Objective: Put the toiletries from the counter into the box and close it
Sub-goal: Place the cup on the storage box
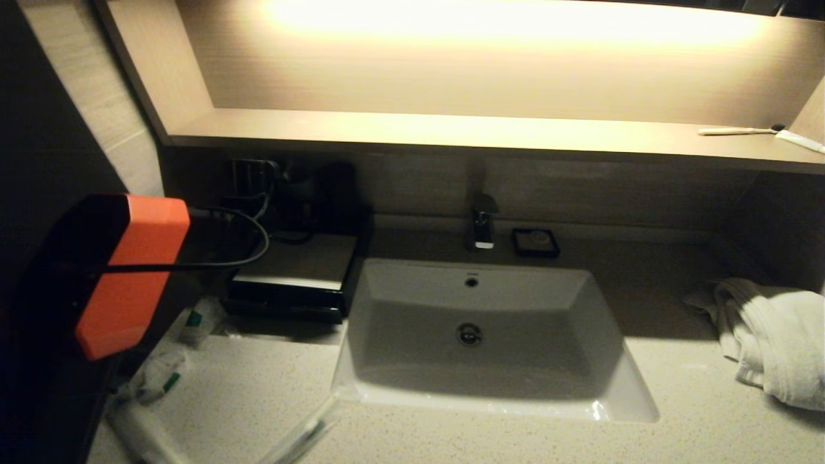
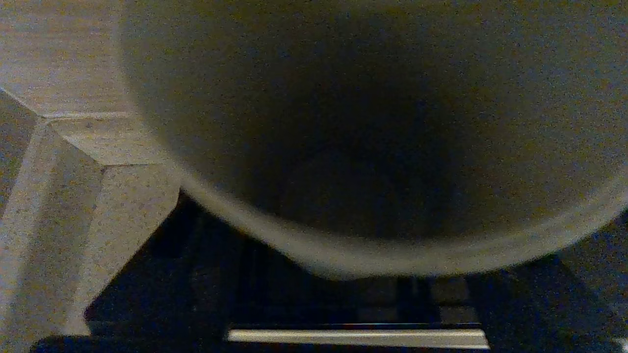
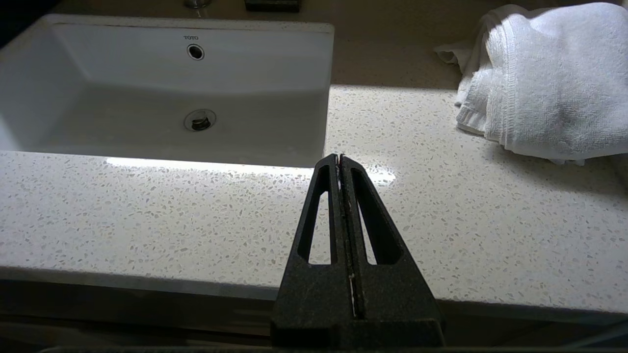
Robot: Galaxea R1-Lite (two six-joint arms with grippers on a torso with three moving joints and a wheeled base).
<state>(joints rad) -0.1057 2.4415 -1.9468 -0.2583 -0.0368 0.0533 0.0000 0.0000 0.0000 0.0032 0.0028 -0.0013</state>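
Head view: left arm [image 1: 122,270], orange-cased, is raised at the counter's left end beside the black box [image 1: 293,277]; whether its pincer is open cannot be told. The box stands left of the sink basin [image 1: 412,386] with its pale top panel showing. White sachets with green marks [image 1: 193,320] and a clear-wrapped toothbrush [image 1: 303,435] lie on the counter [image 1: 245,393] in front of the box. Right gripper [image 3: 339,159] hangs over the counter's front edge, fingers pressed together, holding nothing. The basin reads "TOTO" [image 3: 191,37]. A white towel [image 3: 544,78] lies at the right
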